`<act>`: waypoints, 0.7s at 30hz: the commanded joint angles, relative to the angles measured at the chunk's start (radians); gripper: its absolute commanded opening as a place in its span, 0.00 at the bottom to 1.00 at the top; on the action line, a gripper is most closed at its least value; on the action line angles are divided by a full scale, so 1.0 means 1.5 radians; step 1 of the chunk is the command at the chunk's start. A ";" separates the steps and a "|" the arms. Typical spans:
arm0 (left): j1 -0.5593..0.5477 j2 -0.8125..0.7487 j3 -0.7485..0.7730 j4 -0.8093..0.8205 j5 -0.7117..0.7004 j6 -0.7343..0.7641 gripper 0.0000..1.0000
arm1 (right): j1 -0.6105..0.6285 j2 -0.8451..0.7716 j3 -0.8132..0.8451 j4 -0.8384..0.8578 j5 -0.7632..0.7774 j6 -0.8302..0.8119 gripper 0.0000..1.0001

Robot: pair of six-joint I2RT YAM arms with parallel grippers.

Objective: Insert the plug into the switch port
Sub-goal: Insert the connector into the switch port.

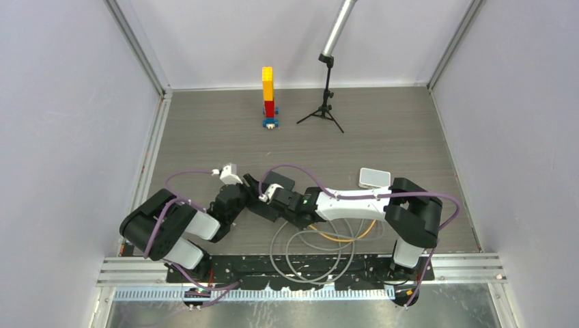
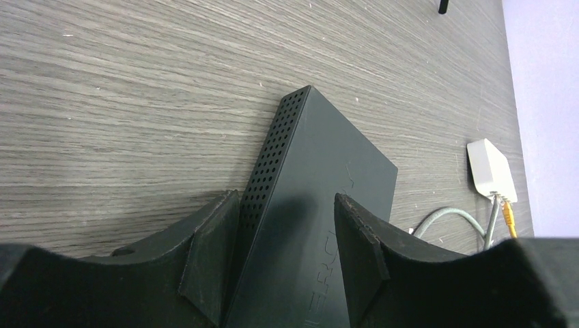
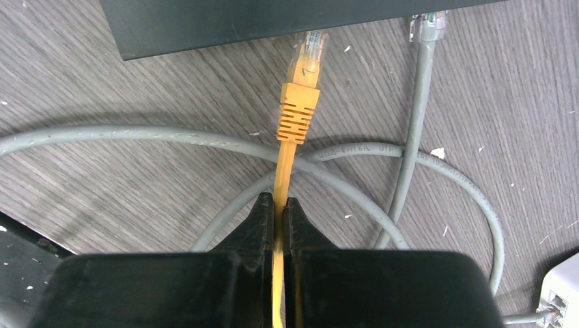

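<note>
**Right claw (image 3: 278, 201) clamping yellow cable (image 3: 282, 171), plug (image 3: 300, 102) at black box (image 3: 239, 17) edge**

Right claw is pinching tight on the yellow cable, a little behind the plug. Plug is sticking straight out ahead of the claw, with its clear tip meeting the near edge of the black box. Can't tell if it's touching or slipping under. The switch port opening isn't showing in this view. Grey cable (image 3: 136, 133) is looping across the table (image 3: 82, 75) under the claw and off to both sides. A second grey plug (image 3: 429, 24) is lying ahead-right of the claw at the same box edge. White box (image 3: 563, 287) is sitting beside the claw on its right, apart from the plug.

Left claw (image 2: 283, 205) is straddling the black box with its fingers partway apart, one at the perforated side and one over the broad face. Can't tell if it's actually gripping. White box is sitting well ahead-right of that claw, with grey and yellow cables plugged in.
</note>
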State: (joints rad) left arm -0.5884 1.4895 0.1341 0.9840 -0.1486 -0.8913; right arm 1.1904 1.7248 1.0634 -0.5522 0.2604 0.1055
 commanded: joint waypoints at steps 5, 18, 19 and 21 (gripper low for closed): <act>-0.006 0.044 -0.028 -0.142 0.042 -0.002 0.56 | 0.020 -0.019 0.012 0.043 -0.027 -0.007 0.00; -0.007 0.061 -0.026 -0.128 0.043 -0.003 0.55 | 0.022 -0.039 -0.014 0.031 -0.007 0.008 0.01; -0.007 0.062 -0.026 -0.128 0.043 -0.003 0.55 | 0.022 -0.040 -0.016 0.030 -0.004 0.008 0.00; -0.006 0.061 -0.027 -0.128 0.043 -0.003 0.55 | 0.023 -0.040 -0.018 0.029 0.000 0.009 0.01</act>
State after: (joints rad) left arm -0.5884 1.5276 0.1341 1.0340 -0.1368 -0.8982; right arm 1.2102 1.7206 1.0416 -0.5453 0.2520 0.1078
